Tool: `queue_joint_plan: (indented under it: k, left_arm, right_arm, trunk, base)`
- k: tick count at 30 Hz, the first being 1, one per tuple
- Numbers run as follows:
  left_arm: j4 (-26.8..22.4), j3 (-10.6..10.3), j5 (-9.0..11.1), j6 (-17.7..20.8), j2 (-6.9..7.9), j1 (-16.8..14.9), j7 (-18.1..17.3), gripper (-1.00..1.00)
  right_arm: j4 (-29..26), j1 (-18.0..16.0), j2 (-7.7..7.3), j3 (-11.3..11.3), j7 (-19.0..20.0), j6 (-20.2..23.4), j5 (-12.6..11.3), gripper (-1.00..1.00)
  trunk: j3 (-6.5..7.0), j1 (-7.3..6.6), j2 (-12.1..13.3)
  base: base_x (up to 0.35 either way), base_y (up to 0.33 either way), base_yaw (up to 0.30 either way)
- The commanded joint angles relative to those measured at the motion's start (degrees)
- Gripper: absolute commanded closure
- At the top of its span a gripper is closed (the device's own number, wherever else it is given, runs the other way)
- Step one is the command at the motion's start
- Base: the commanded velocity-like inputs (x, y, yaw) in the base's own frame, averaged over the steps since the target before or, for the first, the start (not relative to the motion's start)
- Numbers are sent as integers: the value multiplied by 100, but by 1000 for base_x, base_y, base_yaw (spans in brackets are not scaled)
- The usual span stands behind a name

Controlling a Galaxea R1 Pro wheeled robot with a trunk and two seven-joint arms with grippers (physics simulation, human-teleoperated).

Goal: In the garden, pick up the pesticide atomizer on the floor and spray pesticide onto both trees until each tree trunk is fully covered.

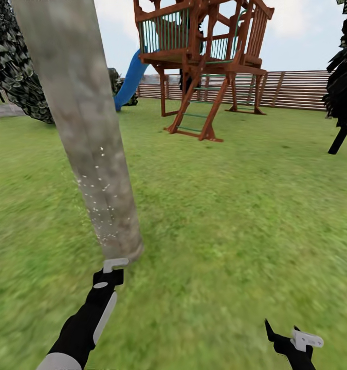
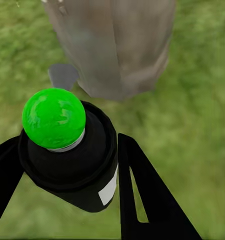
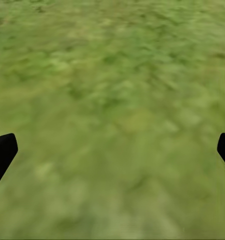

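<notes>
The pesticide atomizer point(image 2: 72, 160) sat clamped in the left gripper point(image 2: 67, 165), black fingers closed against both sides of its dark body, green cap on top w/ a whitish label patch lower down. Straight ahead of it, near but apart, stood the tree trunk point(image 1: 86, 128), mottled grey-beige, its base meeting the grass just beyond the left gripper point(image 1: 114, 267) in the head view. Pale specks dotted the trunk's lower stretch, prob. spray; the upper part looked bare, so I'd judge coverage only partial. Trunk's long axis ran up and away, so the nozzle likely needed to tilt or rise along it. Left arm was the nearer one by far. Right gripper point(image 1: 291, 336) hung well off to the side over the floor point(image 3: 112, 120), fingers spread wide, holding nothing. Second tree point(image 1: 345, 77) stood far right, by the fence point(image 1: 296, 90).
</notes>
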Motion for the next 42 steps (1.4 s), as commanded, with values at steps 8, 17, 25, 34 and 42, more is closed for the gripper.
queue_joint_plan:
  k: [8,17,25,34,42]
  left_arm:
    - [-71,20,41,26,7,-3,0,100]
    - [-71,29,36,26,7,-7,0,100]
    - [-71,32,43,18,7,-6,0,100]
    - [-80,30,43,18,7,-3,0,100]
    - [-80,29,43,22,7,-3,0,100]
  right_arm:
    - [0,0,7,0,0,0,0,-100]
    - [-16,0,-14,-8,0,-5,-8,-100]
    - [-43,0,-18,-9,9,0,-8,-100]
    - [-35,0,-9,-1,0,0,-9,-100]
    - [-31,0,-9,-2,0,0,-9,-100]
  trunk:
    - [0,0,0]
    - [0,0,0]
    - [-1,0,0]
    - [26,0,0]
    - [42,0,0]
  base:
    - [23,-271,276]
    - [73,-273,206]
    - [131,-273,10]
    - [128,-273,240]
    - [124,-273,272]
